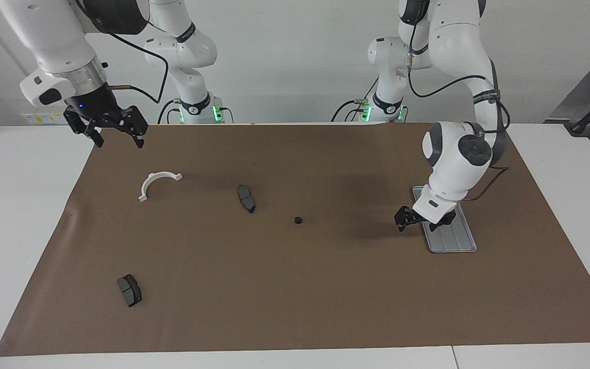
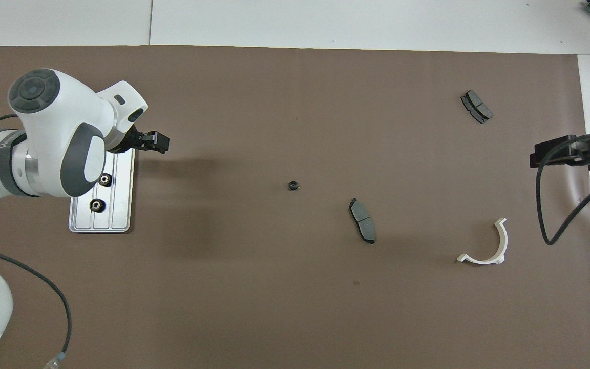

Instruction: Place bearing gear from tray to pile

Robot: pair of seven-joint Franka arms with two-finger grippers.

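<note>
Left gripper point(image 1: 424, 219): up in the air over the edge of the tray that faces the middle of the table, fingers spread apart with nothing between them; it also shows in the overhead view point(image 2: 147, 141).
Right gripper point(image 1: 114, 128): waiting in the air over the right arm's end of the brown mat, fingers wide apart and empty.
Tray point(image 1: 456, 238): flat on the brown mat point(image 1: 295, 287) toward the left arm's end, partly hidden by the left arm.
Bearing gears in the tray: two small black ones point(image 2: 104, 179) and point(image 2: 97, 205), lying one after the other along a ridge.
Bearing gear on the mat point(image 1: 298, 221): lies alone near the middle, between the tray and the nearest brake pad, touching neither.
Brake pads: one point(image 1: 247, 198) beside the loose gear, toward the right arm's end; another point(image 1: 129, 290) farther from the robots.
White half-ring bracket point(image 1: 157, 183): lies on the mat below the right gripper, well apart from the gear.
</note>
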